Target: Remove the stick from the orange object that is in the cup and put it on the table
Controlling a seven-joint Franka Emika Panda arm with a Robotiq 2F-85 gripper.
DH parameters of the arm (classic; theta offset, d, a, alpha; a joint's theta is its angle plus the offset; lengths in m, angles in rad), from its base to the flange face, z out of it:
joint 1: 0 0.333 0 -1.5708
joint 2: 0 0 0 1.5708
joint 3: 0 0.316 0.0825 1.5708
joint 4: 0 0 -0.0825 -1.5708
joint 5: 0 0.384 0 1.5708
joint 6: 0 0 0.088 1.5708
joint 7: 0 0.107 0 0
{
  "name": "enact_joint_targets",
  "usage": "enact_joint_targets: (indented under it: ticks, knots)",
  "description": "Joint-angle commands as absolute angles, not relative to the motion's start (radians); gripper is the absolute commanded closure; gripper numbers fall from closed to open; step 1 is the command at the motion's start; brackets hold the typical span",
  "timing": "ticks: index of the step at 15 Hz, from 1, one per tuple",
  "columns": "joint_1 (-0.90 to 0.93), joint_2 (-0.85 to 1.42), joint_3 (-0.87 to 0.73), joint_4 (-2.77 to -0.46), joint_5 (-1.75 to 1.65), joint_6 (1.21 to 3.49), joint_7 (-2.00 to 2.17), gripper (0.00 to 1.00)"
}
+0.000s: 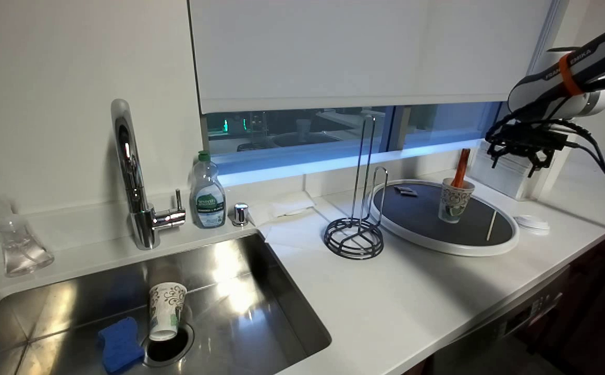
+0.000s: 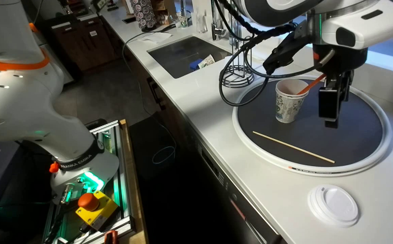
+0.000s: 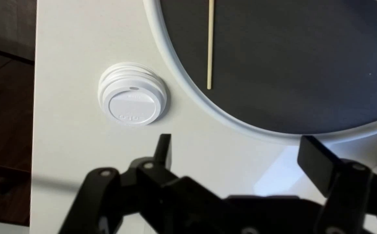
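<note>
A slim orange-red object (image 1: pixel 460 169) leans in a patterned pale paper cup (image 1: pixel 455 203) on the tray; both the orange object (image 2: pixel 312 84) and cup (image 2: pixel 288 106) also show in an exterior view. A thin wooden stick (image 2: pixel 292 146) lies flat on the tray, apart from the cup; it also shows in the wrist view (image 3: pixel 210 48). The table is a white countertop (image 1: pixel 375 312). My gripper (image 3: pixel 236 143) is open and empty. In an exterior view the gripper (image 1: pixel 511 167) hangs high, to the right of the cup. The orange object's lower end is hidden.
A round dark tray (image 2: pixel 238 125) with a white rim holds the cup and stick. White lids (image 3: pixel 131 97) lie beside it. A wire holder (image 1: pixel 354 239) stands by the tray. The sink (image 1: pixel 302 328) holds another patterned cup (image 1: pixel 165 312) and a blue sponge (image 1: pixel 120 344).
</note>
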State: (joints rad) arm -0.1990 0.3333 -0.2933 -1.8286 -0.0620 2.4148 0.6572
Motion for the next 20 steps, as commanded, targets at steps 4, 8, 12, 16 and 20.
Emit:
enact_joint_targets:
  ticks: [4,8,12,16,20]
  knots:
    - [-0.184,0.231,-0.315,-1.857,-0.091,2.395,0.663,0.00]
    - [-0.187,0.161,-0.307,-1.873,-0.120,2.361,0.630,0.00]
    - [-0.191,0.098,-0.294,-1.892,-0.145,2.311,0.579,0.00]
    - [-0.195,0.044,-0.279,-1.926,-0.171,2.295,0.527,0.00]
    - [-0.197,-0.001,-0.263,-1.961,-0.206,2.287,0.514,0.00]
